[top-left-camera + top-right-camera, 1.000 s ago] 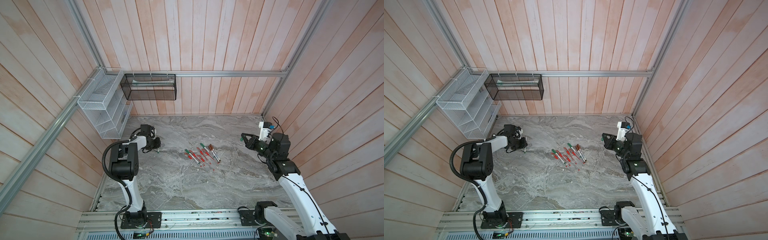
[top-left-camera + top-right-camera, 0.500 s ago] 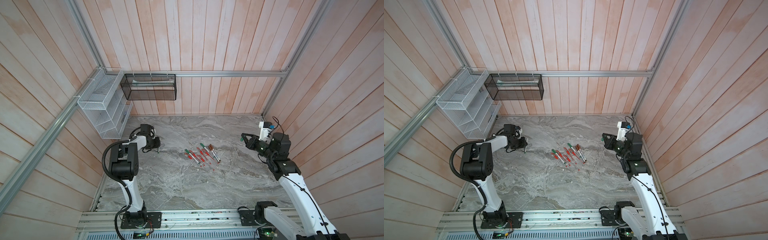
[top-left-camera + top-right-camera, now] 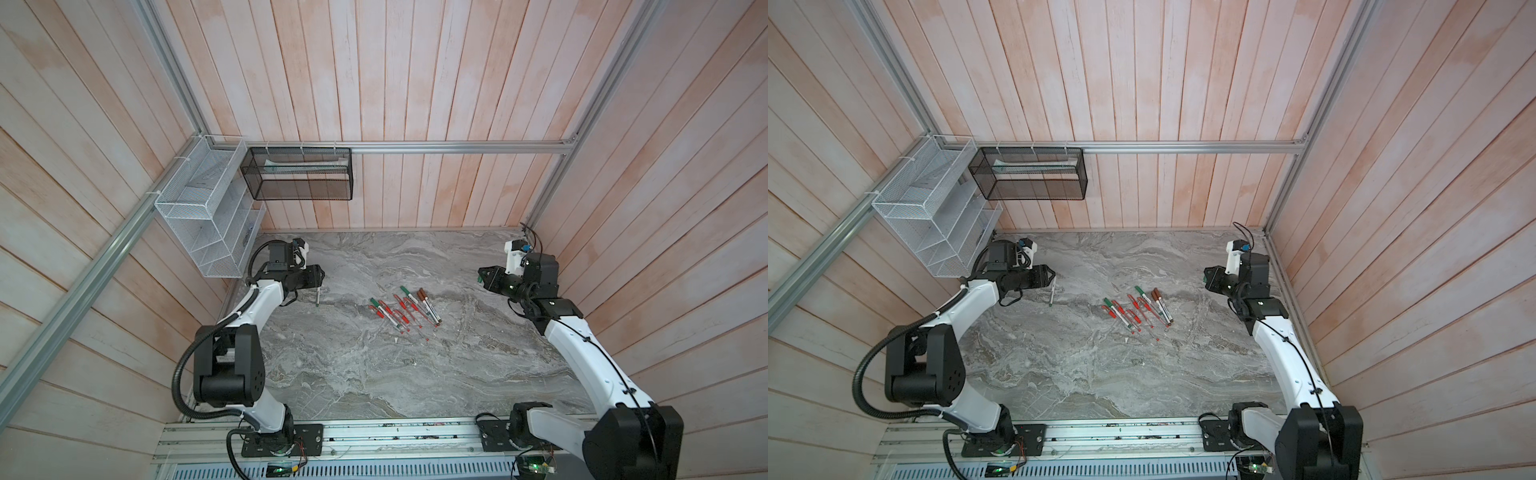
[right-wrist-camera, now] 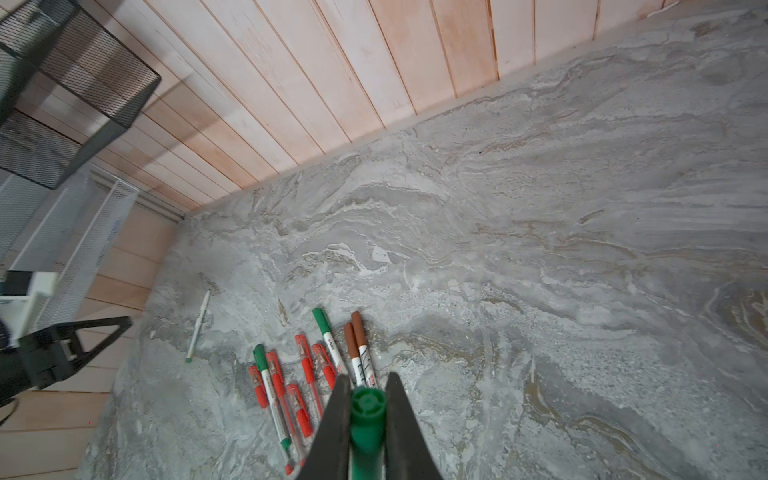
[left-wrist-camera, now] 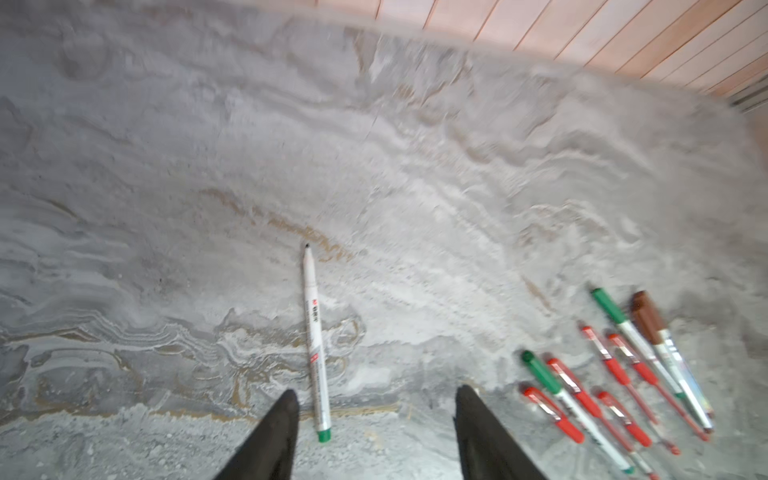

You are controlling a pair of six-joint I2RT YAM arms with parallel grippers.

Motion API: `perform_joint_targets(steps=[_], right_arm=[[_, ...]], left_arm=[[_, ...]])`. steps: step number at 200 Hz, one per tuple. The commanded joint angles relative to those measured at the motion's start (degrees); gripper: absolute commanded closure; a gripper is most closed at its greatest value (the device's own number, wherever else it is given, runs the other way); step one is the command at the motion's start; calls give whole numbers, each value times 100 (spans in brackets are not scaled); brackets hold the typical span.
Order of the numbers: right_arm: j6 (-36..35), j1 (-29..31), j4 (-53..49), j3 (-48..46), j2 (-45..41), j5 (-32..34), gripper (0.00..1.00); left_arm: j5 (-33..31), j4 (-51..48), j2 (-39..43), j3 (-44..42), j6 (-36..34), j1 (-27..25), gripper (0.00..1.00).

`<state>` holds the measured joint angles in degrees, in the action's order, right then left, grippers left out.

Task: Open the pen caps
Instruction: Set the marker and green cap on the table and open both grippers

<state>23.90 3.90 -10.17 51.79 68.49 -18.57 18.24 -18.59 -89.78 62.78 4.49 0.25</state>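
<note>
A cluster of capped pens [image 3: 403,309] [image 3: 1138,309] lies mid-table, with green caps [image 5: 609,305], two brown caps [image 5: 646,316] and slim red caps [image 5: 561,374] still on them. My left gripper [image 3: 320,276] [image 5: 377,390] is open at the table's left. An uncapped white pen [image 5: 314,332] [image 3: 317,296] with a green end lies flat just below it, close to one finger and free of both. My right gripper [image 3: 482,274] [image 4: 368,376] hovers at the right, shut on a green pen cap [image 4: 368,419].
A white wire rack [image 3: 208,216] and a black mesh basket [image 3: 299,174] hang on the walls at the back left. Wooden walls close in the grey marble table [image 3: 374,374] on three sides.
My left gripper has opened, and the white pen it held now lies on the table. The right arm and its green cap have moved lower.
</note>
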Motion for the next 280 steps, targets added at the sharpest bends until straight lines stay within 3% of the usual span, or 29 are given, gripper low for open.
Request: perform_joint_targets(steps=[1,17,50,134,201,280], right_arm=[[-269,-65,-216,312,632,216,100],[-351,-104,-412,591,1214,120,100],[-392,-199,-435,870,2020,96,100],[-1126,-584,-1129,1845,3937,271,100],[-1283,-582,-1461,2208,4473,508,100],[-1388,-583,-1542,2270,4252,663,73]], left_arm=[[272,345,625,-548,-366,-33,23],[300,464,1180,-868,-534,-25,13],[584,636,1931,-1374,-615,101,3],[883,1006,2166,-1566,-371,469,0],[944,964,2128,-1504,-236,713,0],[993,1067,2148,-1528,-199,723,0]])
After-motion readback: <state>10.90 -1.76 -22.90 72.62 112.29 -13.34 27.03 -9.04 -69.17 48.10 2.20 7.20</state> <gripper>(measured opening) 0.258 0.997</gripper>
